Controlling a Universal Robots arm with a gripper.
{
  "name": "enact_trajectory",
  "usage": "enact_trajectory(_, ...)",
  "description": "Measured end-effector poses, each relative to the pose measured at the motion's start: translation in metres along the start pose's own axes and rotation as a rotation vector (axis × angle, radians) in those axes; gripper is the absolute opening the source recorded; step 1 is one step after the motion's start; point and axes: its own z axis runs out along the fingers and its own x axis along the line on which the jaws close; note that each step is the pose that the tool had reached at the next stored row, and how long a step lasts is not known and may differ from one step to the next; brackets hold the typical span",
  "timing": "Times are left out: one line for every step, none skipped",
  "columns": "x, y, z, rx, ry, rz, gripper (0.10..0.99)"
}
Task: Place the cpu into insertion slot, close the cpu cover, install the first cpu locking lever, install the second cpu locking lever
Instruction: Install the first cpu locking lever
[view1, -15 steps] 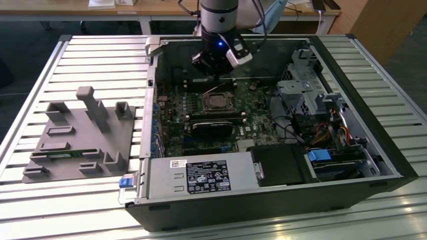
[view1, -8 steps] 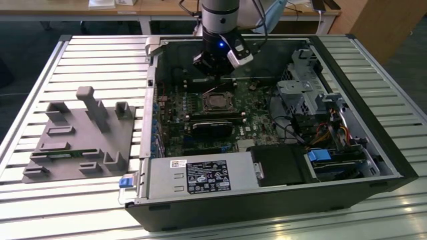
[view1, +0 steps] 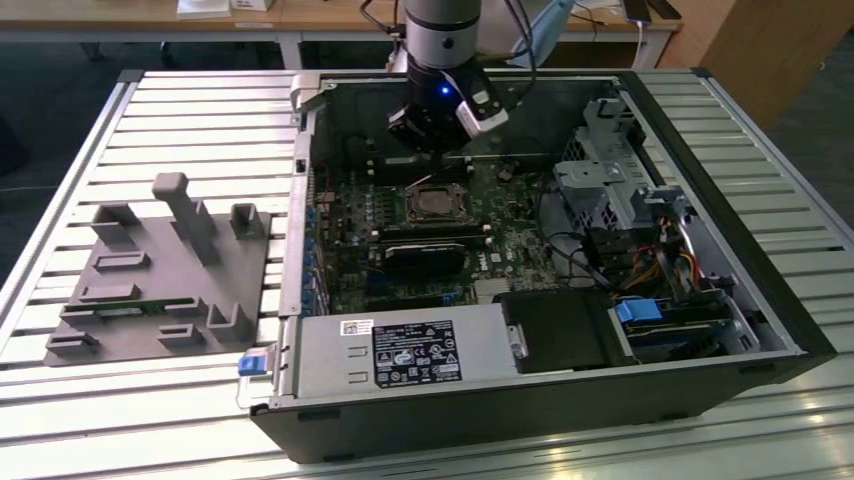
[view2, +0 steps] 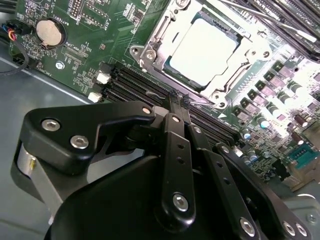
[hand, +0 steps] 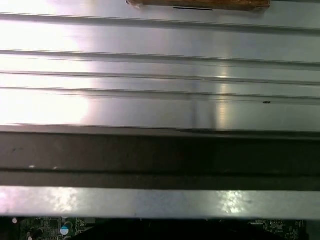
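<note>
On slatted metal table (view1: 200, 110): open computer case (view1: 561, 425). Grey fixture tray (view1: 134, 300) at 9 o'clock of case in exterior view. Green motherboard (view1: 350, 215) inside case, power supply box (view1: 400, 355) at 6 o'clock of it. Gripper (view2: 180, 99) over board, at 12 o'clock of insertion slot (view2: 144, 56) in exterior view. Fingers (view2: 175, 130) drawn together, barely any gap. Tips at thin wire lever (view2: 202, 101) by slot edge; cannot tell if gripping it. cpu cover (view2: 165, 30) down flat. cpu (view2: 202, 50) seated in slot, visible through cover cut-out.
</note>
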Motion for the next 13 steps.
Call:
enact_trajectory(-0.0004, 0.0001, 0.0003, 0.000, 0.0000, 0.000, 0.106)
enact_trajectory(-0.0007, 0.0001, 0.0006, 0.000, 0.0000, 0.000, 0.106)
enact_trajectory(-0.0011, 0.0002, 0.0010, 0.000, 0.0000, 0.000, 0.106)
enact_trajectory(-0.0017, 0.0003, 0.0013, 0.000, 0.0000, 0.000, 0.106)
enact_trajectory(-0.0022, 0.0004, 0.0018, 0.000, 0.0000, 0.000, 0.106)
enact_trajectory(-0.0028, 0.0005, 0.0022, 0.000, 0.0000, 0.000, 0.106)
enact_trajectory(-0.0035, 0.0006, 0.0027, 0.000, -0.0001, 0.000, 0.106)
enact_trajectory(-0.0041, 0.0006, 0.0031, 0.000, -0.0001, 0.000, 0.106)
enact_trajectory(-0.0048, 0.0006, 0.0036, 0.000, -0.0001, 0.000, 0.106)
enact_trajectory(-0.0055, 0.0007, 0.0040, 0.000, 0.0000, 0.000, 0.106)
enact_trajectory(-0.0061, 0.0007, 0.0046, 0.000, -0.0001, 0.000, 0.106)
enact_trajectory(-0.0067, 0.0007, 0.0051, 0.000, -0.0001, 0.000, 0.106)
enact_trajectory(-0.0072, 0.0008, 0.0057, 0.000, -0.0001, 0.000, 0.106)
